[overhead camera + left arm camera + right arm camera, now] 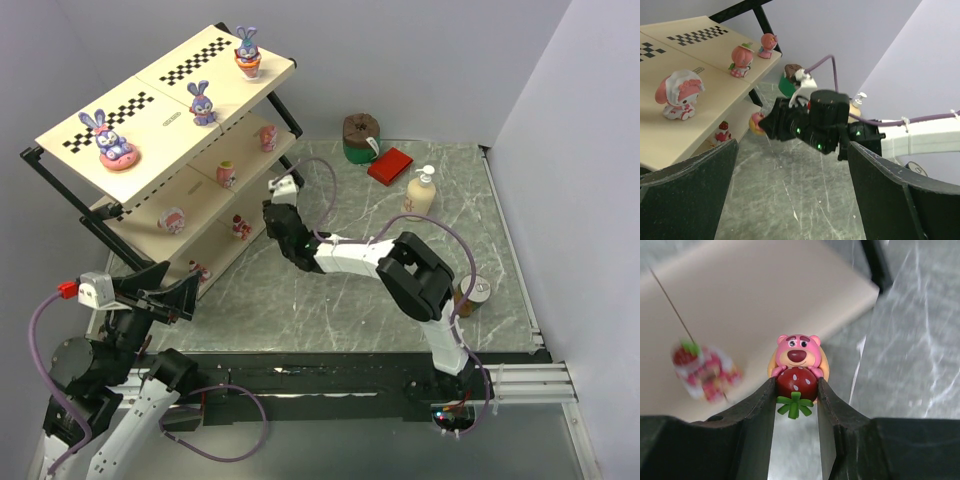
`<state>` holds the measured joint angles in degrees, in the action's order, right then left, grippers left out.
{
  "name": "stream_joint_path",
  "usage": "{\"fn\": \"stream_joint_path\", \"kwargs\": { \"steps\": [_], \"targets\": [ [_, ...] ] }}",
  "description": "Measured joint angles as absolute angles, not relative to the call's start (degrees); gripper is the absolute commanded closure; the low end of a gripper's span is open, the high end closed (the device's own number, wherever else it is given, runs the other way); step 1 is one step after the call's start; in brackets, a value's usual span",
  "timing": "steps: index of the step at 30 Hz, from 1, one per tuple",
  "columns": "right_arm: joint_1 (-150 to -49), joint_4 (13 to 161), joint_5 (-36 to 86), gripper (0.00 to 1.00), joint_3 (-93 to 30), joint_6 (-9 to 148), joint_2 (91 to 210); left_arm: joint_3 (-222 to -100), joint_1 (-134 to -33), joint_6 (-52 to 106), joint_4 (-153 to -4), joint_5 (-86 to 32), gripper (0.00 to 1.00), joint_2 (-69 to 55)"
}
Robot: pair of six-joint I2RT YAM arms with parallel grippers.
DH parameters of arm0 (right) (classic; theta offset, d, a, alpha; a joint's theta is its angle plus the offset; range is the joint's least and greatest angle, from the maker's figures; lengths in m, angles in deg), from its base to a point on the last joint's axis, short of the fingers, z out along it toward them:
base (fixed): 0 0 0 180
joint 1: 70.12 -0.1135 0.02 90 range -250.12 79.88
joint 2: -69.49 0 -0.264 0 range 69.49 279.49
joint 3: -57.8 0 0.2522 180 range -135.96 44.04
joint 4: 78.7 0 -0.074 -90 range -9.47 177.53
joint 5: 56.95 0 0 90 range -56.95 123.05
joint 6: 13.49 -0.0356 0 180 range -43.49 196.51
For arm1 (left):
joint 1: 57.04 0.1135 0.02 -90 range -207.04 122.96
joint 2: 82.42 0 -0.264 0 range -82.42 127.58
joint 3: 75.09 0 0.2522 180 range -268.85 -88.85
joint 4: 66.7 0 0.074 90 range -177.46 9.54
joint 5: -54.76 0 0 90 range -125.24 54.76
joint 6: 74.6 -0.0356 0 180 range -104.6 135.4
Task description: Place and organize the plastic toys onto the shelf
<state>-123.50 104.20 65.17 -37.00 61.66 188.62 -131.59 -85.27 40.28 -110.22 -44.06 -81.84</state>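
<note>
now, your right pincer (796,386) is pinching the pink bear figurine (798,357) by its strawberry, just off the edge of a lower shelf board (765,295). ease it in level over bare board, clear of the blurred strawberry toy (702,371) there, and seat its base flat before releasing. your left pincer (792,150) hangs spread wide, empty.

Three purple-blue bunnies (201,103) are standing upright on the shelf's (175,150) checkered top board, and small pink figurines (227,174) are sitting on the cream tiers below. A pink bear (797,354) hugging a red strawberry is being pinched upright in the right gripper (796,390), just off a lower board's edge.
</note>
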Motion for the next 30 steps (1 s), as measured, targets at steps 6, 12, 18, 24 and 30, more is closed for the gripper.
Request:
{"fn": "stream_joint_path", "kwargs": {
  "steps": [6, 12, 18, 24, 30],
  "targets": [
    [-121.9, 103.9, 64.5, 1.00, -40.7, 60.9, 189.1, -131.4, -85.3, 40.3, -110.2, -44.1, 0.04, -81.8],
    [-121.3, 98.9, 63.4, 1.00, -47.2, 57.5, 193.3, -131.2, -85.3, 40.3, -110.1, -44.1, 0.04, -81.8],
    [-120.8, 90.6, 61.9, 1.00, -53.1, 50.3, 197.1, -131.2, -85.3, 40.3, -110.1, -44.1, 0.04, -81.8],
    [-119.7, 85.8, 60.9, 1.00, -55.4, 45.0, 197.9, -131.2, -85.3, 40.3, -110.1, -44.1, 0.04, -81.8],
    [-119.3, 82.0, 60.6, 1.00, -61.5, 41.8, 202.0, -131.2, -85.3, 40.3, -110.1, -44.1, 0.04, -81.8]
  ]
}}
